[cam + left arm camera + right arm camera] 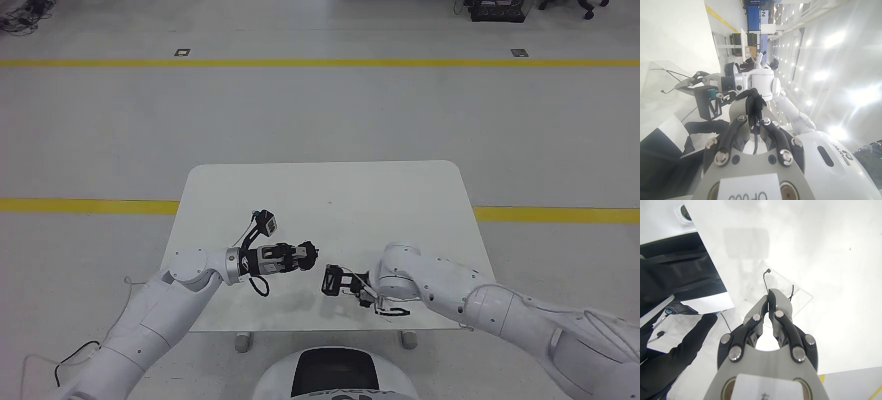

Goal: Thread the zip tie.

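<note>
R gripper [768,294] has jaws clamped on the zip tie [764,280], short end sticking free, prob. for feeding. L gripper [752,100] waits at its 10 o'clock over the surface [400,190], jaws together; contents unclear.

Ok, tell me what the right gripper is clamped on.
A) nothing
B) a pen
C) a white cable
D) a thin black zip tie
D: the right gripper is shut on the zip tie, whose head end pokes out past its tips.
</note>
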You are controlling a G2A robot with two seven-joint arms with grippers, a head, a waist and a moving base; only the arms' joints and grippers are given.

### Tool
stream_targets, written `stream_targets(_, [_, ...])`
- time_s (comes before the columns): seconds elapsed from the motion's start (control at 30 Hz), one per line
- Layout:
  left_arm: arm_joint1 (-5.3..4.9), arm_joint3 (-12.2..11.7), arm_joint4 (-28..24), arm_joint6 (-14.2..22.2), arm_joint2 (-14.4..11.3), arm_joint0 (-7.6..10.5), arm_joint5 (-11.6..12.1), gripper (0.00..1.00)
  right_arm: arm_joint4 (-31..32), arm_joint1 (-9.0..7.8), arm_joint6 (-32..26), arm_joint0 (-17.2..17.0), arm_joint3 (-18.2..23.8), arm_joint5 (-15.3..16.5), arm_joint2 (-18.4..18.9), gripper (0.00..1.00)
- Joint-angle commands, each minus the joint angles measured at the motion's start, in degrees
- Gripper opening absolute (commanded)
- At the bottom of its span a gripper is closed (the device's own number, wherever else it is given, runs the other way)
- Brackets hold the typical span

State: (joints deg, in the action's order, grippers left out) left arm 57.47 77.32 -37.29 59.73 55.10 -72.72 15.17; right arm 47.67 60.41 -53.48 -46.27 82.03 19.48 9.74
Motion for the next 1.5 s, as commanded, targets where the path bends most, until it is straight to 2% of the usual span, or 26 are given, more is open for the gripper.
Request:
stream_targets(0.0, [0.00, 0.00, 0.00, 0.00, 0.00, 0.00, 0.00, 0.00, -0.14, -1.12, 1.02, -0.06, 1.04, 0.00, 0.00, 0.00])
stream_targets(0.23, [0.00, 0.00, 0.00, 0.00, 0.00, 0.00, 0.00, 0.00, -0.55, -4.23, 5.58, -0.07, 4.01, 0.00, 0.00, 0.00])
stream_targets(0.53, [0.00, 0.00, 0.00, 0.00, 0.00, 0.00, 0.00, 0.00, -2.10, -7.01, 12.69, 0.07, 5.65, 0.00, 0.00, 0.00])
stream_targets(0.67, [0.00, 0.00, 0.00, 0.00, 0.00, 0.00, 0.00, 0.00, -4.69, -8.29, 17.25, 0.08, 5.10, 0.00, 0.43, 0.00])
stream_targets(0.8, [0.00, 0.00, 0.00, 0.00, 0.00, 0.00, 0.00, 0.00, -9.85, -9.77, 23.53, -0.85, 3.44, 0.00, 1.76, 0.00])
stream_targets(0.9, [0.00, 0.00, 0.00, 0.00, 0.00, 0.00, 0.00, 0.00, -12.58, -10.77, 26.70, -0.79, 3.61, 0.00, 1.34, 0.00])
stream_targets(1.27, [0.00, 0.00, 0.00, 0.00, 0.00, 0.00, 0.00, 0.00, -12.76, -10.75, 27.38, -1.12, 3.69, 0.00, 1.49, 0.00])
stream_targets(1.33, [0.00, 0.00, 0.00, 0.00, 0.00, 0.00, 0.00, 0.00, -13.57, -10.98, 30.83, -2.11, 2.95, 0.00, 2.71, 0.00])
stream_targets(1.47, [0.00, 0.00, 0.00, 0.00, 0.00, 0.00, 0.00, 0.00, -14.57, -12.83, 40.31, -5.02, 4.07, 0.00, 4.14, 0.00])
